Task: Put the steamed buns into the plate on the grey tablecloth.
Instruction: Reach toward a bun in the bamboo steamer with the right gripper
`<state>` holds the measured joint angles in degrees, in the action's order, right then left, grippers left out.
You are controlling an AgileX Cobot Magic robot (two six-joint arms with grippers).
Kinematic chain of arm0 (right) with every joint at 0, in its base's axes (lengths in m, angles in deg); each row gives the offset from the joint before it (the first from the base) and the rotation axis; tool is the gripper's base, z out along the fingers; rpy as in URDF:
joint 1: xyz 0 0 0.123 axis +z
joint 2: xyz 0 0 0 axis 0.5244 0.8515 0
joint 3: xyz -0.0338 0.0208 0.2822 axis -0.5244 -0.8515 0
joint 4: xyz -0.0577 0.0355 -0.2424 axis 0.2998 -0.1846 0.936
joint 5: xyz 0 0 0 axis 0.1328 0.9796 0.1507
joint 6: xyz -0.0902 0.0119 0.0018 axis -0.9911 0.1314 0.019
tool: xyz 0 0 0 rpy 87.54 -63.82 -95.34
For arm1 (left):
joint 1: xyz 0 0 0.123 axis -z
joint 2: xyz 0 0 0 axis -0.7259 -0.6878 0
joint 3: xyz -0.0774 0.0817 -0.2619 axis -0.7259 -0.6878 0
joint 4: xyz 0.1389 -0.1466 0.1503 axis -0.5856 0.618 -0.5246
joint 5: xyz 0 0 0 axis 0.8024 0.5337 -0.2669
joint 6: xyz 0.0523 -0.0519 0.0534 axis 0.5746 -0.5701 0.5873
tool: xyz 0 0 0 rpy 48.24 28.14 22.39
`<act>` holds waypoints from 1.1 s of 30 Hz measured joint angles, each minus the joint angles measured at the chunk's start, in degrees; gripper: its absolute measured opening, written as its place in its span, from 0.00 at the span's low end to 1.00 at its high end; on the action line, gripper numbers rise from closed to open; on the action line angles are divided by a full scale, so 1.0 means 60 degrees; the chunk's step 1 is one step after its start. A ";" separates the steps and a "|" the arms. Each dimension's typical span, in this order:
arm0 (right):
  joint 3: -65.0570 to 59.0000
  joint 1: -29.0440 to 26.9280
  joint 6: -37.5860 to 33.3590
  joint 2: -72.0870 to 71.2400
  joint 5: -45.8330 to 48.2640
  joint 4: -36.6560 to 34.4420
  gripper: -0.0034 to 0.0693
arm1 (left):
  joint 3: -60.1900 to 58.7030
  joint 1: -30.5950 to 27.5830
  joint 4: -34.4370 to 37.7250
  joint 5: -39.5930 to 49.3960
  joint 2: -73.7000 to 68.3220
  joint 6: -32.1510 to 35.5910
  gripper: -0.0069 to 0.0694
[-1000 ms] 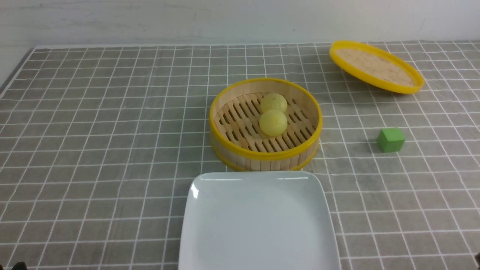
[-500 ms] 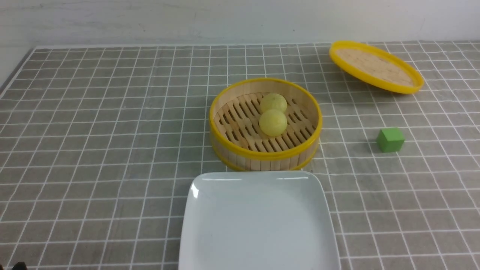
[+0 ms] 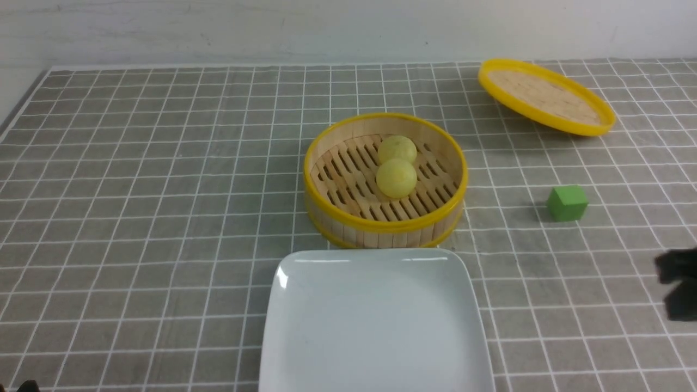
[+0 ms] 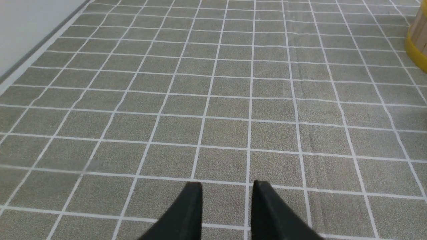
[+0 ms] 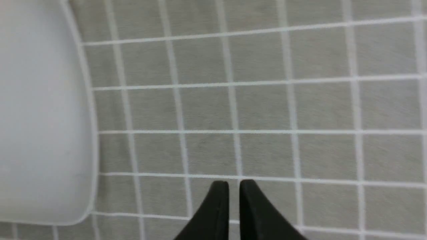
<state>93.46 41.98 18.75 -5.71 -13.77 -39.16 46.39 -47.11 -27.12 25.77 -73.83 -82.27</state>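
Two pale yellow steamed buns, one nearer (image 3: 396, 178) and one behind it (image 3: 398, 148), touch each other inside the round bamboo steamer (image 3: 381, 231). The white square plate (image 3: 305, 326) lies empty just in front of the steamer on the grey tablecloth (image 3: 136, 190). My right gripper (image 3: 678, 283) shows as a dark blur at the right edge, right of the plate. In the right wrist view it (image 5: 234, 185) is shut and empty over the cloth beside the plate's edge (image 5: 40, 116). My left gripper (image 4: 227, 186) hangs empty over bare cloth, jaws a little apart.
A green cube (image 3: 567, 203) sits right of the steamer. The steamer lid (image 3: 546, 97) lies tilted at the back right. The steamer's edge (image 4: 417, 36) shows in the left wrist view. The cloth's left edge (image 3: 22, 109) runs along the table side.
My right gripper has come into the front view at the right edge. The buns, steamer, plate, cube and lid have not moved.
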 joint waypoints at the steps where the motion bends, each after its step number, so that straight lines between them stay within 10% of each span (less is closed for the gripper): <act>1: 0.0446 0.0389 -0.0304 0.0580 -0.0181 -0.0303 0.21 | 0.0000 0.0000 0.0000 0.0000 0.0000 0.0000 0.41; 17: 0.6207 0.2803 0.0651 0.6244 -0.1748 0.1183 0.57 | 0.0000 0.0000 0.0000 0.0000 0.0000 0.0000 0.41; 28: 0.8937 0.2803 0.0694 0.9443 -0.2882 0.1190 0.56 | 0.0000 0.0000 0.0000 0.0000 0.0000 0.0000 0.41; 33: 0.9122 0.2803 0.0683 0.9806 -0.2878 0.1190 0.26 | 0.0000 0.0000 0.0000 0.0000 0.0000 0.0000 0.41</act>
<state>148.19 58.80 22.85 53.13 -31.04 -32.02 46.39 -47.11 -27.12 25.77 -73.83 -82.27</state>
